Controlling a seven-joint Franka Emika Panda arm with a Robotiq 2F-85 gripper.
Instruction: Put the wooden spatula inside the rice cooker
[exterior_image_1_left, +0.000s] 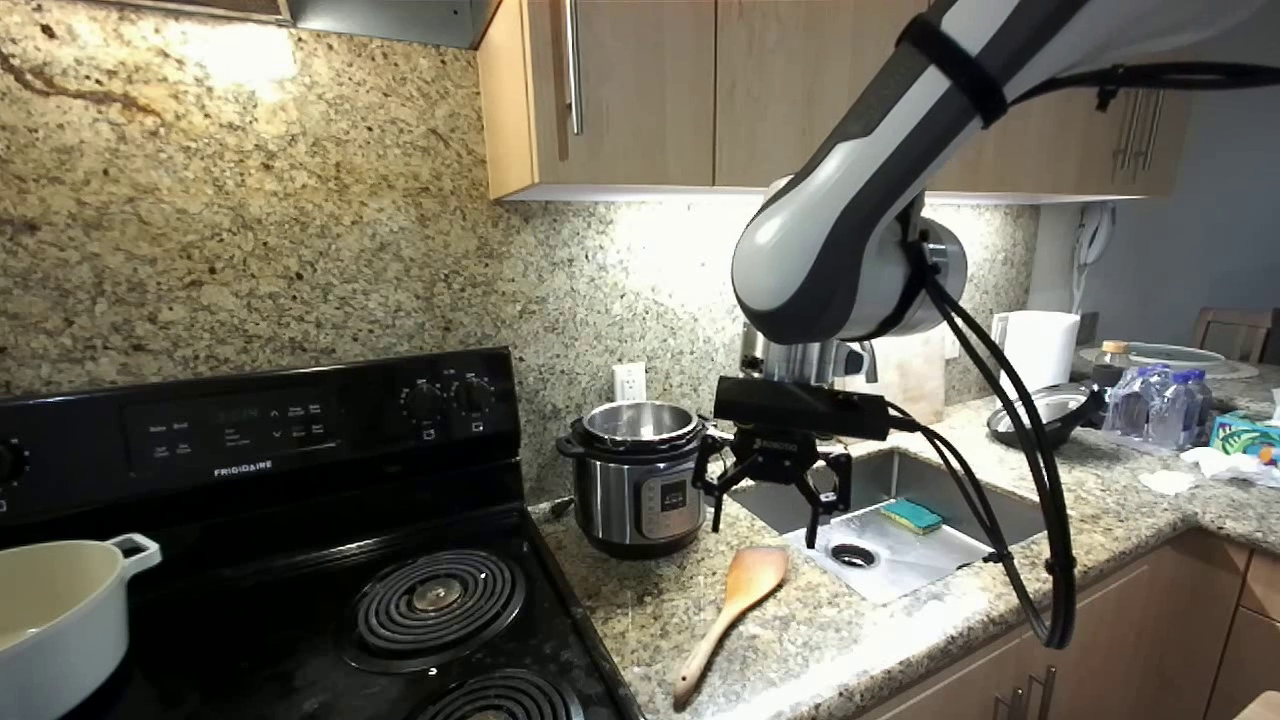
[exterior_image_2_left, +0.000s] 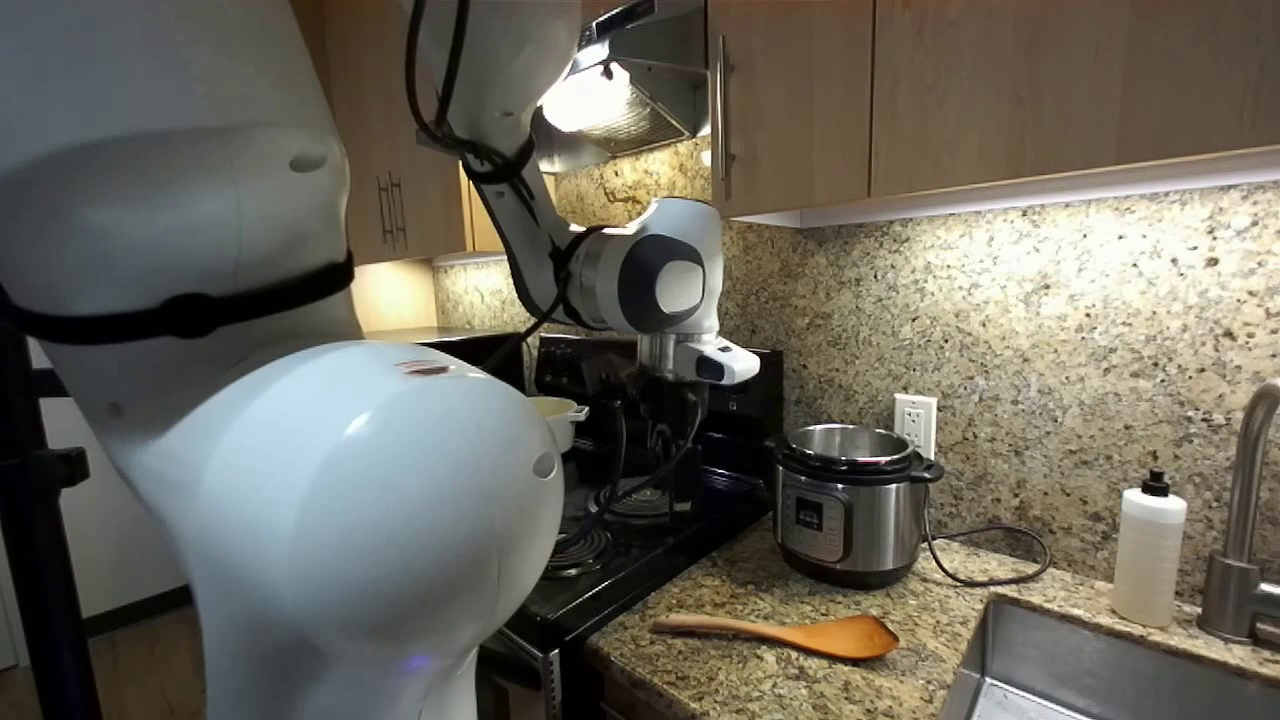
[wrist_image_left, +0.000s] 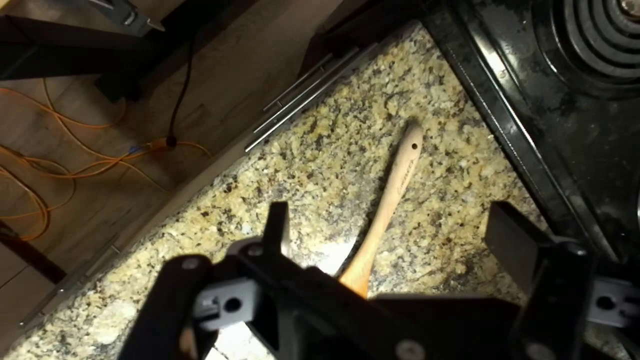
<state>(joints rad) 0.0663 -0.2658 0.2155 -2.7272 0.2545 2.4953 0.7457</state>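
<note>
Calling this one barely started. The wooden spatula (exterior_image_2_left: 815, 637) is lying flat on the granite bench (exterior_image_1_left: 640, 600), just in front of the rice cooker (exterior_image_2_left: 860, 510) and not touching it, head end closer to the cooker than the handle tip. Cooker's open on top, so nothing to lift off first. As for the hand (exterior_image_1_left: 765, 535), it's hanging above the bench out in front of the cooker, fingers (wrist_image_left: 515, 245) spread wide with nothing in its grip; in the wrist view the spatula's handle lies below, between them. So by my reckoning it's all left to do: grab, lift, clear the cooker's rim, drop it in.

Rest of the kitchen: black stove (exterior_image_1_left: 270, 620) left of the cooker in both exterior views, a white pot (exterior_image_1_left: 70, 630) on it well away from the cooker. Sink (exterior_image_1_left: 910, 560) to the cooker's right, with a sponge (exterior_image_1_left: 912, 515) in it. Outlet (exterior_image_1_left: 629, 382) on the speckled wall (exterior_image_1_left: 300, 250) behind the cooker, wood cabinets (exterior_image_1_left: 625, 110) higher up. Orange cables (wrist_image_left: 117, 162) sprawl across the floor (wrist_image_left: 220, 105), way below cooker level.
</note>
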